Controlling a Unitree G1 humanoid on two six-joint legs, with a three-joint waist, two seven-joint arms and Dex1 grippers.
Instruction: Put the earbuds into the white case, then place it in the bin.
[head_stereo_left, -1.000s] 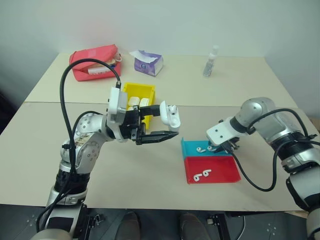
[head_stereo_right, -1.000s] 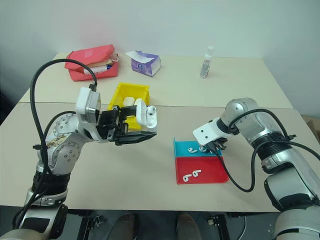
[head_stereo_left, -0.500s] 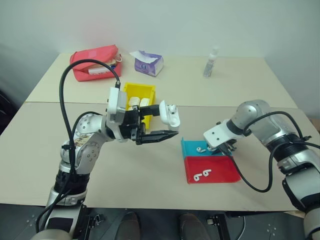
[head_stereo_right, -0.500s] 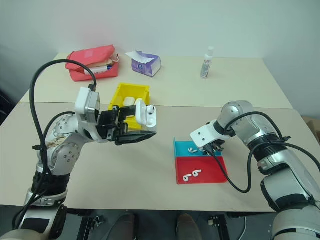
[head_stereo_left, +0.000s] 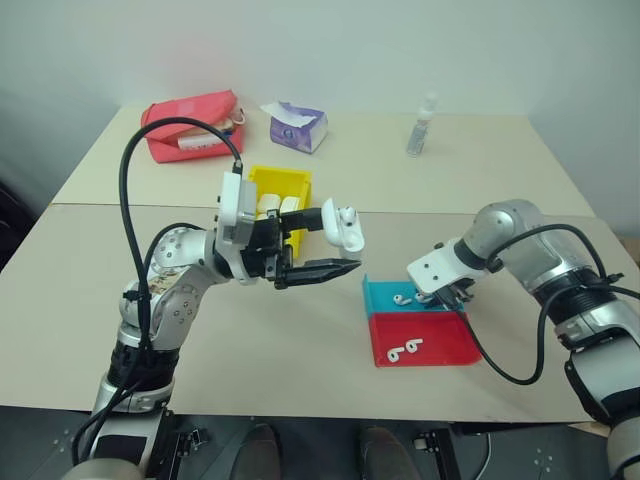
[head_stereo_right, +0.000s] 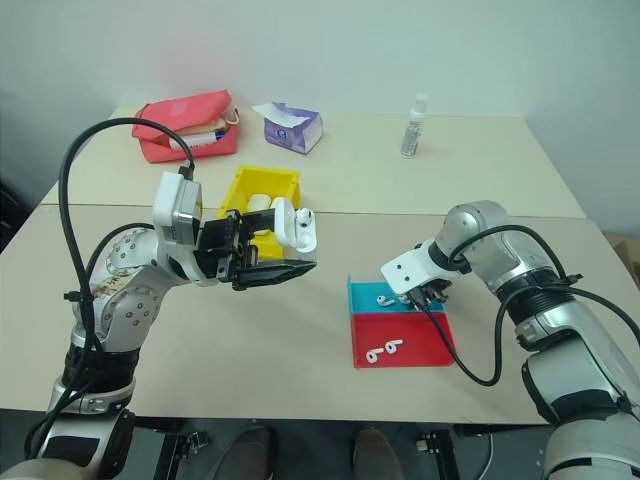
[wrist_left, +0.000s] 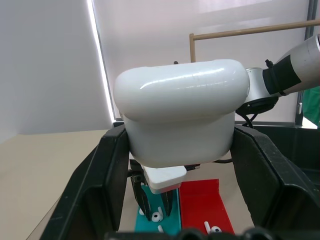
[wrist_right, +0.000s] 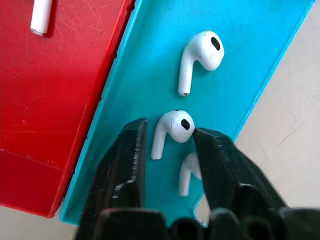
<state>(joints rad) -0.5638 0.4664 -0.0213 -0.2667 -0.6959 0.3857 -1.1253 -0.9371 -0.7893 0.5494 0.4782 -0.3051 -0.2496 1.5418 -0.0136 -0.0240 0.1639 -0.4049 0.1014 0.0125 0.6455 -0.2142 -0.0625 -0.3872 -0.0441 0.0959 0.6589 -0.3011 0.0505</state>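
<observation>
Turquoise tray (wrist_right: 260, 65): our right gripper (wrist_right: 167, 135) brackets an earbud (wrist_right: 172, 127), fingers apart; left gripper (wrist_left: 175, 165) clamps the white case (wrist_left: 180, 120) aloft.

Bright, even indoor light with soft shadows

The bench (head_stereo_left: 330, 375) is evenly lit from above, with faint shadows under the arms. A glossy streak of glare crosses the white case (wrist_left: 180, 117), which is slightly soft close up, before a washed-out bright wall. The teal tray (wrist_right: 240, 65) and earbuds (wrist_right: 172, 127) look crisp.
</observation>
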